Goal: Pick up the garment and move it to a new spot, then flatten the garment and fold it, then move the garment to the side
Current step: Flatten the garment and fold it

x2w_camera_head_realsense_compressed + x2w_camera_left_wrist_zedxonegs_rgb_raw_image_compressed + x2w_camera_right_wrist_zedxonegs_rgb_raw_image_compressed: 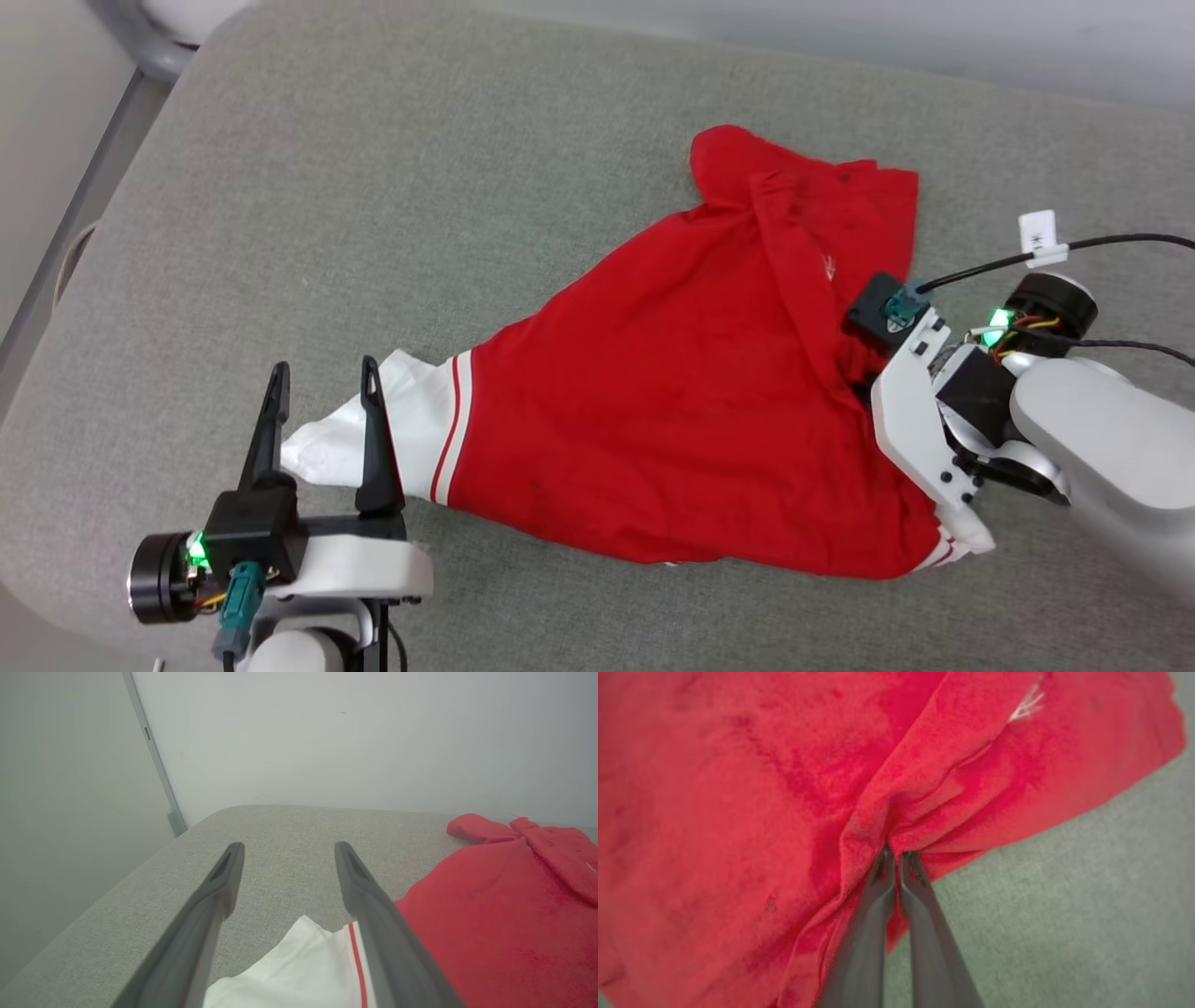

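Red garment (672,401) is pinched tight by the right gripper (896,855), the left gripper (324,366) is wide over the sleeve (420,420), so pick-up seems begun; next, lift it up.

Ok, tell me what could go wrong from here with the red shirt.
1. The right pincer is shut on a small bunched fold of the red jersey shirt with white sleeves. The fold may slip out, or several layers may lift together and keep the shirt crumpled.
2. The left pincer stands open over the white sleeve, gripping nothing. A one-sided pull could drag the shirt across the grey fabric cushion and twist it.
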{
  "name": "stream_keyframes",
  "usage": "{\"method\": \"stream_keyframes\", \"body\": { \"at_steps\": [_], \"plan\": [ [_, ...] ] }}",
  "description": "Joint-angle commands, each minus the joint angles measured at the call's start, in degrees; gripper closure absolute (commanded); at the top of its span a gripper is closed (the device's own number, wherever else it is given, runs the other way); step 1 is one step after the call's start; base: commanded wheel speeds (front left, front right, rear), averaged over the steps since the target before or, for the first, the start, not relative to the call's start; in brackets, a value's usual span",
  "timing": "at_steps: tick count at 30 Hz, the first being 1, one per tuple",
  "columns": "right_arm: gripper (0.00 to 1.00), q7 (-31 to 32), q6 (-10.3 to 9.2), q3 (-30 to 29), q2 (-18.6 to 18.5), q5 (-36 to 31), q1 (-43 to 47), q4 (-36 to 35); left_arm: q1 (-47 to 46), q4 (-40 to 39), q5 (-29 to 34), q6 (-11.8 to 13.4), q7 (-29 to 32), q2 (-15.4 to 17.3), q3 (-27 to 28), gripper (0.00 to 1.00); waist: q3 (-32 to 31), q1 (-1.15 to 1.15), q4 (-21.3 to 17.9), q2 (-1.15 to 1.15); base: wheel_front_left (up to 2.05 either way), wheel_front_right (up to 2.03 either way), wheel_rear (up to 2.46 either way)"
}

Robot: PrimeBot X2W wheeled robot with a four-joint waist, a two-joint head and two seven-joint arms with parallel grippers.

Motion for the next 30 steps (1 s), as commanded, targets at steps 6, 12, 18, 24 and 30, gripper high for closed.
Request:
{"method": "stream_keyframes", "body": {
  "at_steps": [6,12,18,24,30],
  "plan": [
    [1.00,-13.89,-0.11,-4.75,-1.40,0.17,3.18,-3.05,3.36,0.55,1.15,-1.02,-0.14,-0.06,1.73,0.00,-5.66,0.00,-3.62,0.00,0.00,0.00,0.00],
    [1.00,-20.44,-0.11,-14.06,-4.79,-1.19,10.62,-9.30,6.27,0.20,1.76,-1.53,-0.14,0.17,3.16,0.00,-8.87,0.00,-6.31,0.00,0.00,0.00,0.00],
    [1.00,-21.91,-0.10,-30.03,-7.33,-4.53,23.23,-17.64,8.22,0.38,2.25,-2.24,-0.14,0.30,3.92,0.00,-10.91,0.00,-8.15,0.00,0.00,0.00,0.00],
    [1.00,-17.22,-0.10,-50.35,-4.83,-12.15,38.72,-29.45,9.75,0.21,2.73,-2.42,-0.14,0.29,4.36,0.00,-12.38,0.00,-9.09,0.00,0.00,0.00,0.00],
    [1.00,-8.58,-0.10,-65.94,1.05,-20.59,50.98,-44.76,10.44,-0.05,2.92,-2.50,-0.14,0.17,4.02,0.00,-12.78,0.00,-9.00,0.00,0.00,0.00,0.00]
  ]
}}
